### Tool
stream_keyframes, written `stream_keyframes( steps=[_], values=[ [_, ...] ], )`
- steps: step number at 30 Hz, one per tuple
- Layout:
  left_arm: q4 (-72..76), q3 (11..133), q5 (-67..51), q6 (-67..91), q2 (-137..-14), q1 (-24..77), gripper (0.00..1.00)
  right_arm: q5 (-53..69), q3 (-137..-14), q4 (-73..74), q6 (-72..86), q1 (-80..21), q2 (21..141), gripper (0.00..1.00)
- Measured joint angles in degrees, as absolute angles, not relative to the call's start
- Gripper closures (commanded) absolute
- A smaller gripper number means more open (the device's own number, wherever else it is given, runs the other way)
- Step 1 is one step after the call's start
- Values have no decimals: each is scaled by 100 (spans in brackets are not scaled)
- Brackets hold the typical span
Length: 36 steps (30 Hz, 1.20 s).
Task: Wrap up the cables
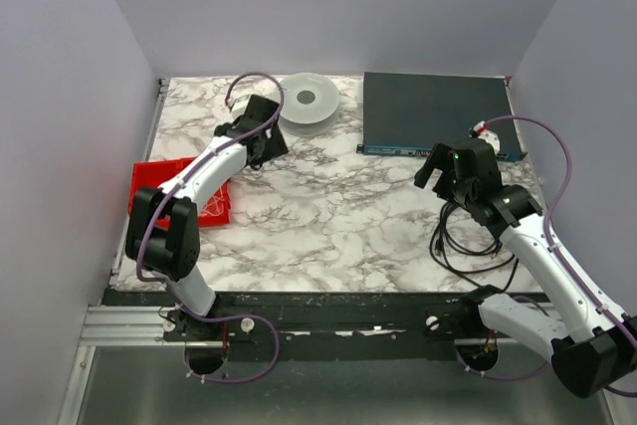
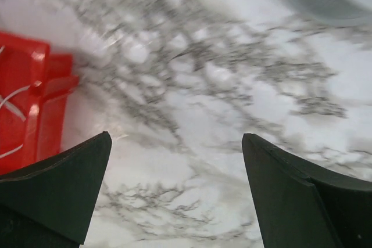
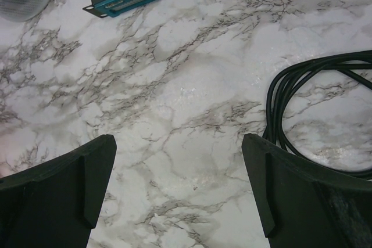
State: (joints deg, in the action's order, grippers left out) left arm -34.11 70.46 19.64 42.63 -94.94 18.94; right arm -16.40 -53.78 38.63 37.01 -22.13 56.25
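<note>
Cable (image 3: pixel 276 105), a loose black coil lying on the worktop (image 1: pixel 328 206) just beside the released right pincer (image 3: pixel 177 143), is judged light, limp and liable to spring open, so grip several strands together at the loop's bend; left pincer (image 2: pixel 174 140) likewise released.
</note>
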Motion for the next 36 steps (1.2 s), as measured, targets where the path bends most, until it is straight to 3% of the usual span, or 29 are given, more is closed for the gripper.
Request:
stream_keyframes(
  steps=[7,16,25,36],
  values=[
    [-3262,8995,1291,3990,-10001,2296,9,-1619,-5380,3868,3701,-2213,5625,0],
    [-2213,9778,-414,5588,-11480,1859,12,-1603,-5618,4080,3621,-2213,5603,0],
    [-1288,9682,-1066,7159,-12101,1568,14,-1645,-5728,4357,3487,-2213,5463,0],
    [-926,9515,-1278,7467,-12189,1186,20,-1667,-5728,4357,3374,-2213,5564,0]
  ],
)
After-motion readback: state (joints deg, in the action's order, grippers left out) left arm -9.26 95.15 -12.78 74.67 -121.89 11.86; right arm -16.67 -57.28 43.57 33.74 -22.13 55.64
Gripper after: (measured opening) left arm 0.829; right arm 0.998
